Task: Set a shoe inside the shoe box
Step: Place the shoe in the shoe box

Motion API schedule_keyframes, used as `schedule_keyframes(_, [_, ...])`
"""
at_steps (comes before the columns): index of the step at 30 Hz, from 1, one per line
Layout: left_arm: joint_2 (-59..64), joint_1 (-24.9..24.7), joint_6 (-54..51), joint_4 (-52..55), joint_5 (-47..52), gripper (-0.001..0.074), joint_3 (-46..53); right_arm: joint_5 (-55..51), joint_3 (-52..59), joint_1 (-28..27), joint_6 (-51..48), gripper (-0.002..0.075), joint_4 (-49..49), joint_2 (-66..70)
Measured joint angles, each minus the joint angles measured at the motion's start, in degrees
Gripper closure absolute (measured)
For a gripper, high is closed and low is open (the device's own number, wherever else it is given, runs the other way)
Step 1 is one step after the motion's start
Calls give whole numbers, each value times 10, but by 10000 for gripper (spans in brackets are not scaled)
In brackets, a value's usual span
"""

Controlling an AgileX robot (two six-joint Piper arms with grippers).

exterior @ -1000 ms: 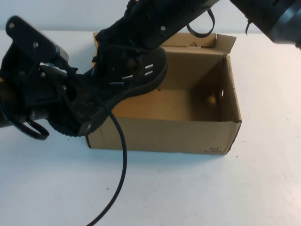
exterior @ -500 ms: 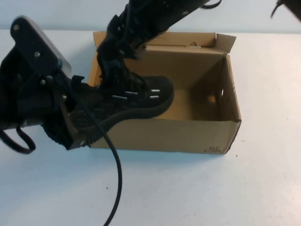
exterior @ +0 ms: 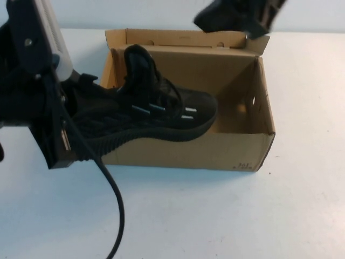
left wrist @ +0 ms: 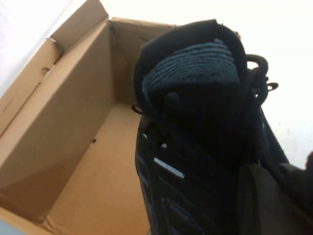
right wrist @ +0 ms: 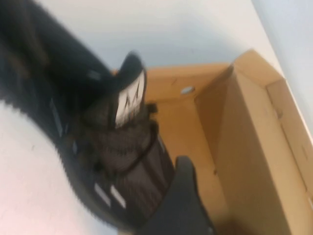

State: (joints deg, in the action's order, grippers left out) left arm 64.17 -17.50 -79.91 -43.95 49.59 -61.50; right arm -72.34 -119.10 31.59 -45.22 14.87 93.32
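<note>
- Nearest in the high view, a black cable [exterior: 116,216] trails across the pale tabletop [exterior: 215,216] from the left arm.
- The left hand [exterior: 67,137] sits at the near left corner of the box, clamped tight on the heel end of the all-black lace-up sneaker [exterior: 156,116]; the left wrist view looks straight down the shoe's collar.
- The sneaker hangs tilted: its toe is in the air above the front edge of the brown corrugated cardboard shoe box [exterior: 188,151], while its heel and ribbed sole hang over the box's near left edge, outside the walls. It is held above the box, not yet in it.
- Beyond it, the box floor towards the robot's right is bare, with a round hole in the right wall.
- Farthest back, the right hand [exterior: 240,16] hangs above the box's rear flap, its fingers spread wide and holding nothing, well apart from the sneaker.
- Risk: with only the heel gripped, letting go now may leave the sneaker hung on the rim, or let it drop onto the tabletop.
- Risk: if the sneaker catches the rim on the way in, it could drag the light box along, since nothing braces it.
- Risk: the cable might snag the box corner as the left arm moves.
</note>
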Motion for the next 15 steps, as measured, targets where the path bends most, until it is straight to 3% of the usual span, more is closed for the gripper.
schedule_keyframes(5, [7, 2, -27, -15, 36, 710, -4, -1, 103, -4, -16, 206, 10, -63])
schedule_keyframes(15, [13, 2, -48, -21, 113, 710, -4, 0, 260, -4, -18, 206, 138, -78])
